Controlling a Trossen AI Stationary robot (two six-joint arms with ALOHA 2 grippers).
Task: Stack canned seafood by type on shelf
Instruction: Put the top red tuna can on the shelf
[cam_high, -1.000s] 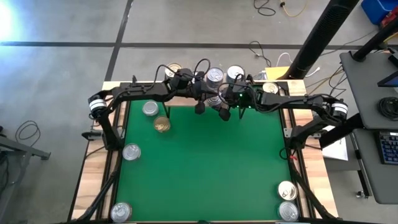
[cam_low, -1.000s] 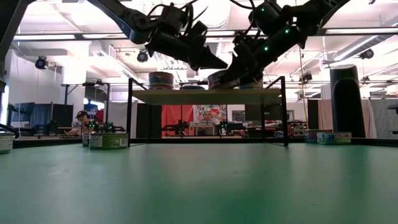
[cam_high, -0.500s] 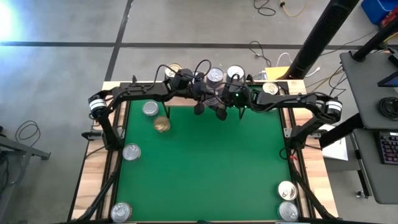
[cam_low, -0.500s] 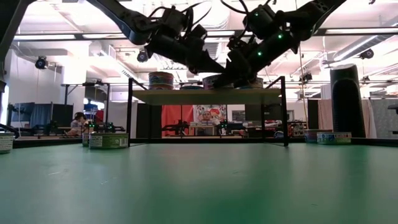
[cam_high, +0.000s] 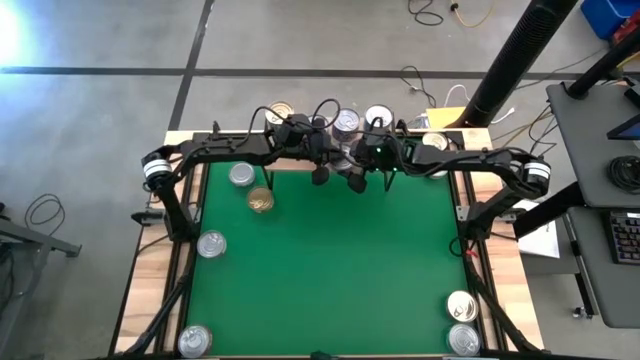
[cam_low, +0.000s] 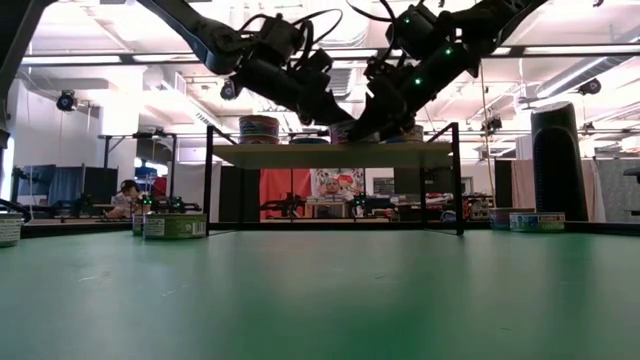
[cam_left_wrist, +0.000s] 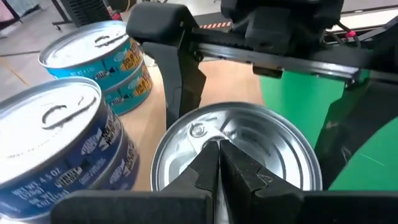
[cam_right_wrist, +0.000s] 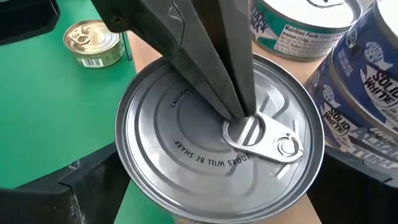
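The shelf (cam_low: 330, 155) stands at the table's far edge, and both grippers meet above its middle. A silver-topped can (cam_right_wrist: 217, 134) sits on the shelf board near its near edge. My right gripper (cam_right_wrist: 217, 186) is open around this can. My left gripper (cam_left_wrist: 219, 149) is shut, with its tips down on the can's lid. Stacks of blue-sided cans (cam_left_wrist: 62, 143) (cam_left_wrist: 106, 62) stand on the board beside it. Several more cans rest on their bases on the green mat, such as a gold-topped one (cam_high: 261, 200) and a silver one (cam_high: 241, 175). My left gripper presses its shut fingertips (cam_right_wrist: 239, 112) on the can's lid at the pull tab's ring (cam_right_wrist: 249, 130), slanting down from the table's left. My right gripper has the can between its two open fingers, slanting down from the table's right. The can stands upright on the shelf board.
Cans stand along the mat's left side (cam_high: 211, 244) (cam_high: 194, 340) and in its near right corner (cam_high: 461, 305) (cam_high: 463, 338). Another can (cam_high: 435, 142) stands at the far right by the shelf. The shelf's black legs (cam_low: 209, 180) (cam_low: 458, 180) stand on the mat. People and equipment show behind the table.
My right gripper has stayed open and has hardly moved, over the shelf board. My left gripper has stayed shut and has come down a little, its tips now on the can's lid.
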